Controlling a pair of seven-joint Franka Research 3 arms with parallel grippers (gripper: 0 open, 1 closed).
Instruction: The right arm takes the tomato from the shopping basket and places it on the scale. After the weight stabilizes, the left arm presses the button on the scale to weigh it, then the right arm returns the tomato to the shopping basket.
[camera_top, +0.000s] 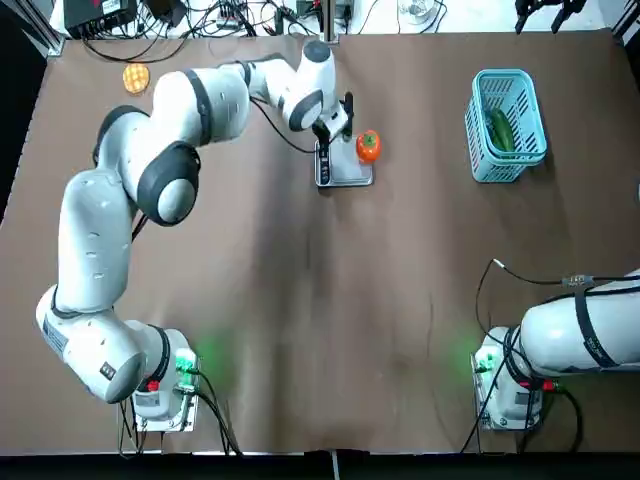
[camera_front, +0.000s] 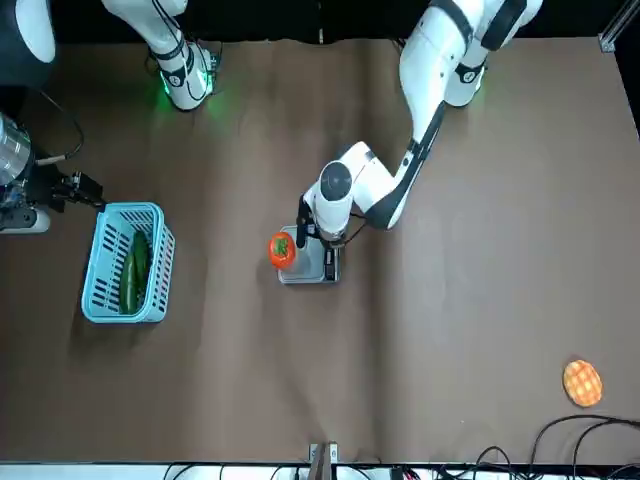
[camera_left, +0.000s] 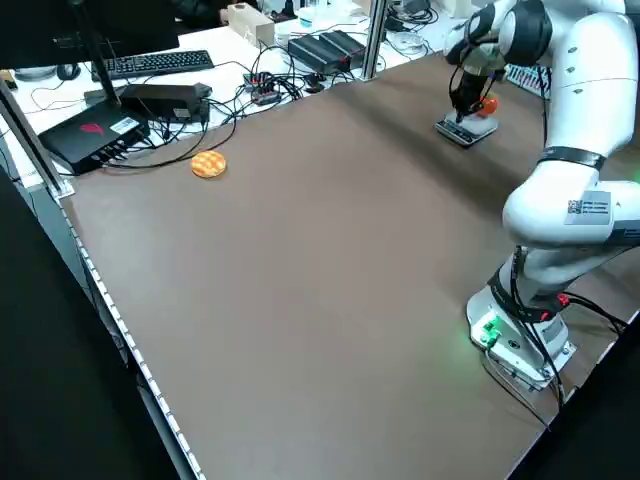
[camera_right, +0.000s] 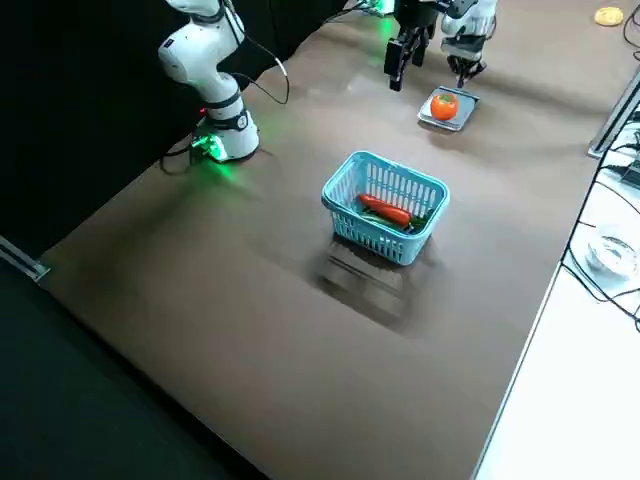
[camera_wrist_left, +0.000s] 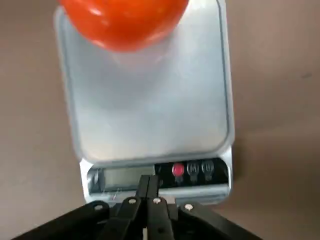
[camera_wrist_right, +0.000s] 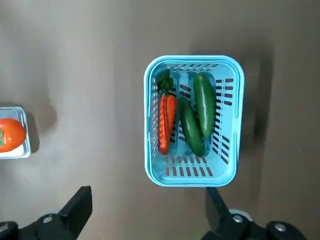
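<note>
The tomato (camera_top: 368, 146) sits at the outer edge of the scale (camera_top: 350, 172), orange-red with a green stem. My left gripper (camera_top: 326, 147) hangs over the scale's dark strip. Seen from the left wrist, its shut fingertips (camera_wrist_left: 148, 184) rest at that strip, between the display and the red button (camera_wrist_left: 177, 170), with the tomato (camera_wrist_left: 122, 22) beyond. The light-blue shopping basket (camera_top: 481, 150) stands to the right, holding green vegetables and a carrot. My right gripper (camera_wrist_right: 147, 200) is open and empty, high above the basket (camera_wrist_right: 190, 175), and shows beside the basket (camera_front: 125, 208) in the front view.
A yellow waffle-patterned round item (camera_top: 136, 77) lies at the far left of the table. Cables and electronics (camera_left: 150, 100) line the table's far edge. Bare brown tabletop (camera_top: 330, 320) spreads between the arm bases and the scale.
</note>
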